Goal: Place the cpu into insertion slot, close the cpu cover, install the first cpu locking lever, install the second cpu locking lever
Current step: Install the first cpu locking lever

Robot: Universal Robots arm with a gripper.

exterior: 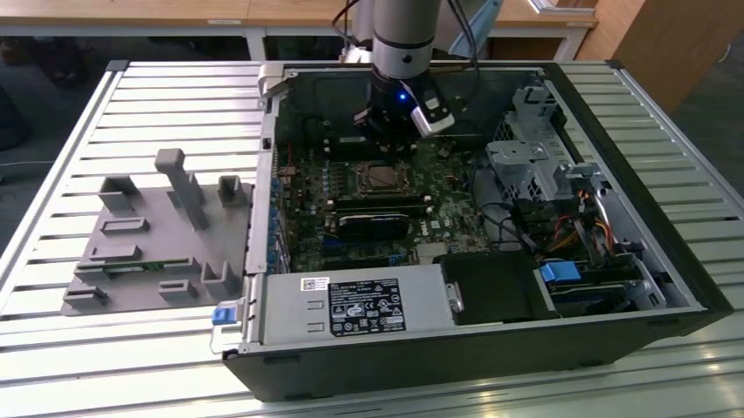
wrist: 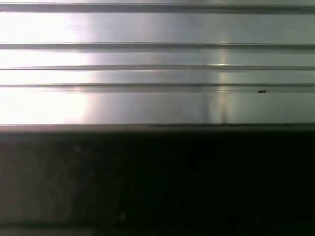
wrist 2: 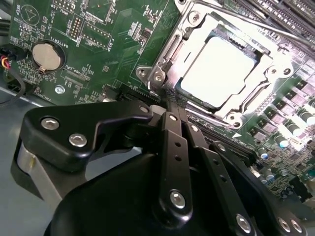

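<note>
The cpu lies flat in the insertion slot on the green motherboard, its pale metal face up. The silvery cpu cover lies down over the cpu's edges, with the face showing through its cut-out. In the second wrist view my gripper is shut, its black fingers pressed together, and the tips sit at the socket's near corner by a screw. I see nothing held between them. In the exterior view the gripper hangs just behind the socket inside the open case.
Memory slots lie in front of the socket and a coin battery is on the board. A drive cage and cables stand on the exterior view's right. The power supply is at the front. A grey fixture rests on the slatted table.
</note>
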